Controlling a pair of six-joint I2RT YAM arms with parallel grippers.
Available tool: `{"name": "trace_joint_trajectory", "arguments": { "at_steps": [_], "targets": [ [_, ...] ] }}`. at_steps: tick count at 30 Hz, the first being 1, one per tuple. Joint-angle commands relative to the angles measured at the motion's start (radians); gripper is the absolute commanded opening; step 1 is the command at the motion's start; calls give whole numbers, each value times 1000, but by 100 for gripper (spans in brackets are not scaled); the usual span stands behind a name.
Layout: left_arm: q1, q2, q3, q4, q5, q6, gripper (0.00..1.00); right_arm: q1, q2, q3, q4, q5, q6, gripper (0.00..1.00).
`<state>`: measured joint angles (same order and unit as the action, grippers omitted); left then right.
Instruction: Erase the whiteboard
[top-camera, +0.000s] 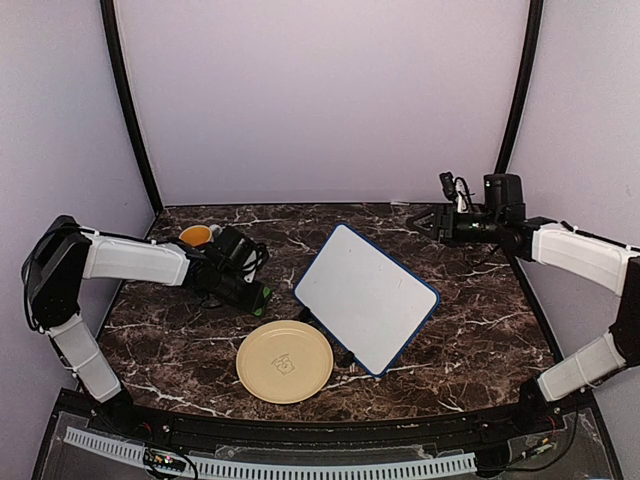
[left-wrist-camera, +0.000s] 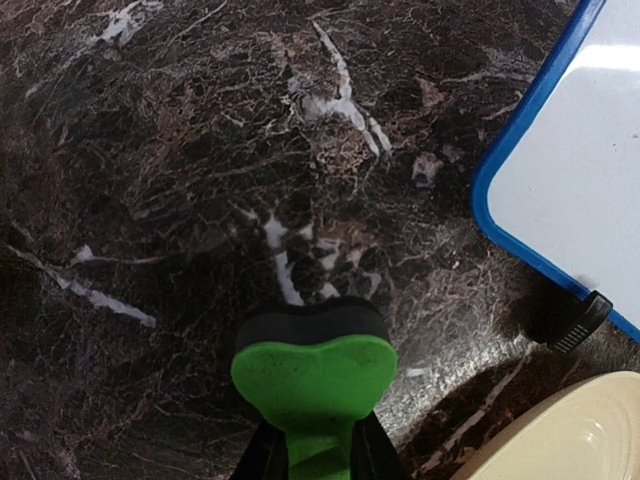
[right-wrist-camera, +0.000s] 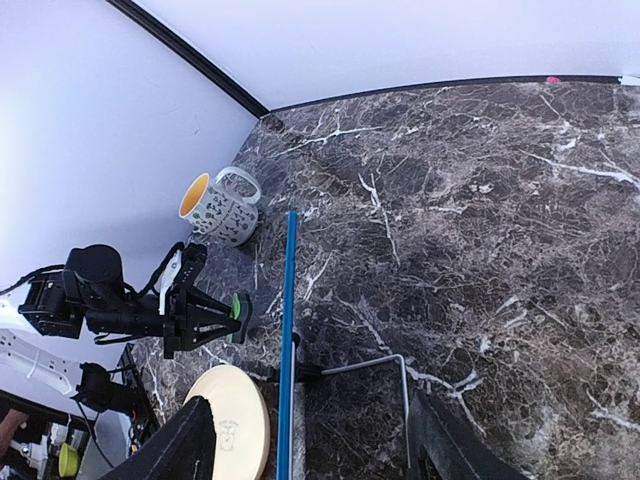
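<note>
The whiteboard (top-camera: 368, 297), white with a blue frame, stands tilted on a wire stand at the table's middle; its face shows no marks in the top view. Its corner shows in the left wrist view (left-wrist-camera: 570, 180), and it appears edge-on in the right wrist view (right-wrist-camera: 288, 340). My left gripper (top-camera: 258, 296) is shut on a green eraser with a black pad (left-wrist-camera: 313, 375), just above the table left of the board and apart from it. My right gripper (top-camera: 420, 222) is open and empty at the back right, behind the board (right-wrist-camera: 315, 450).
A pale-yellow plate (top-camera: 285, 361) lies in front of the board, near its lower left corner. A patterned mug with an orange inside (top-camera: 196, 236) stands at the back left. The stand's wire leg (right-wrist-camera: 385, 365) sticks out behind the board.
</note>
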<state>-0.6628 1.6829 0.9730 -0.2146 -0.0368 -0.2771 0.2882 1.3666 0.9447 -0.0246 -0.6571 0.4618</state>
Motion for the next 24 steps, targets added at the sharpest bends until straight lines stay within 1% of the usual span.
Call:
{"name": "trace_joint_trajectory", "arguments": {
  "at_steps": [1,2,3,4,5,6,10,11,12,15,16,18,21,23,24],
  "targets": [
    [9,19,24,-26,15,-1,18,-12,-37,-36,-7,12,-11,67],
    [9,19,25,-26,14,-1,21,-14,-40,-41,-8,15,-10,67],
    [10,16,25,-26,15,-2,26,-14,-44,-47,-8,16,-10,67],
    [10,15,26,-25,16,-2,29,-14,-45,-51,-7,16,-11,67],
    [9,9,27,-27,17,-2,35,-15,-46,-56,-5,16,-9,67],
    [10,7,30,-29,18,-1,37,-15,-47,-59,-3,15,-9,67],
    [12,-9,39,-41,16,1,52,-15,-47,-66,-1,16,-9,67],
    [12,-14,41,-45,16,1,53,-15,-48,-66,-1,17,-9,67],
    [11,-17,46,-47,17,2,57,-15,-48,-66,-2,17,-10,67],
    [12,-25,52,-53,16,3,65,-15,-50,-66,-7,19,-12,67],
    [14,-28,54,-54,17,4,70,-15,-53,-66,-8,21,-14,67],
    [15,-32,58,-57,17,5,75,-17,-55,-63,-16,23,-19,67],
    [17,-58,54,-52,15,5,77,-19,-66,-63,-25,26,-23,67],
    [22,-93,54,-48,22,3,93,-29,-78,-63,-32,31,-30,67],
    [29,-118,54,-50,28,3,96,-37,-84,-63,-37,30,-31,68]
  ]
}}
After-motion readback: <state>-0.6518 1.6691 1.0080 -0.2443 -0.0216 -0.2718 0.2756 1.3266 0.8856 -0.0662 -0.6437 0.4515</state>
